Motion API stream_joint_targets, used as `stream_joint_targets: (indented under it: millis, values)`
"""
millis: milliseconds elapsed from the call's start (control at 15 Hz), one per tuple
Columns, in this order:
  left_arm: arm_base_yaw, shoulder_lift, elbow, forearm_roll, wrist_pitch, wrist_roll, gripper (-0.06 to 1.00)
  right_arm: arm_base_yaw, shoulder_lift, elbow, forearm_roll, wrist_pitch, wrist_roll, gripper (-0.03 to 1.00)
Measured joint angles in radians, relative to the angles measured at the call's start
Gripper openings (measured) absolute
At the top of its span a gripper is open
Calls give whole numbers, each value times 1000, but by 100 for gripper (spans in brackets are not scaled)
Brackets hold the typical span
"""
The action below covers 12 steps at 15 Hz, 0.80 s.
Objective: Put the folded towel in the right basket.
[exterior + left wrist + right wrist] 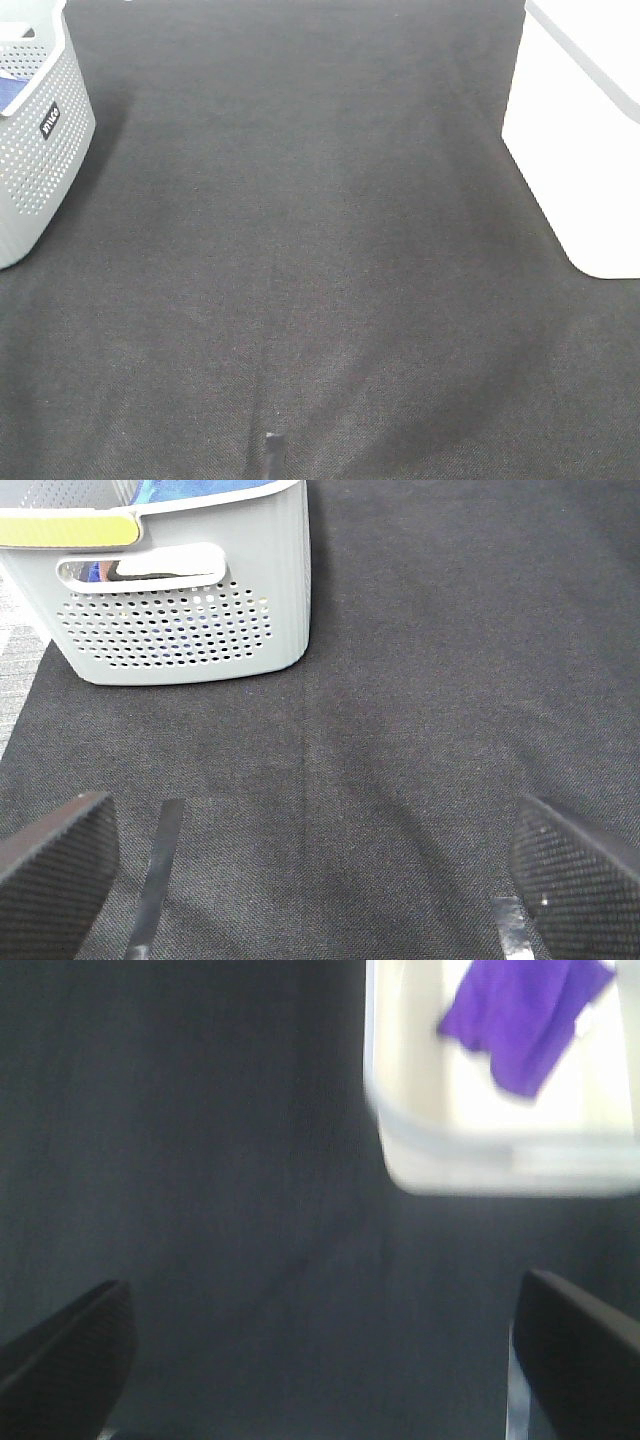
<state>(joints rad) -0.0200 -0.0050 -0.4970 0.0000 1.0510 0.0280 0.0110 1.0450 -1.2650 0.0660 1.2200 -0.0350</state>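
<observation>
Towel point(522, 1018) lies in the white basket point(500, 1160) beyond the right claw point(320, 1360); both claws gape, left claw point(320, 880) empty.

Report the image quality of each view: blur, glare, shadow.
Exterior high: sharp on the dark mat; the white basket is washed out by glare, and the grey basket casts a soft shadow. Left wrist: crisp, with the basket's perforations legible. Right wrist: blurred throughout, with the purple towel and basket rim smeared.
</observation>
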Motion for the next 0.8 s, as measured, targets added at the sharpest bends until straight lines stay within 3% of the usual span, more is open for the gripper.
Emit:
stream_joint_targets:
  millis: [333, 800]
  values:
    - [0, 0, 0, 0, 0, 0, 99, 0, -679, 424, -46, -2, 0, 97]
    - [0, 0, 0, 0, 0, 0, 99, 0, -969, 652, -66, -16, 17, 97]
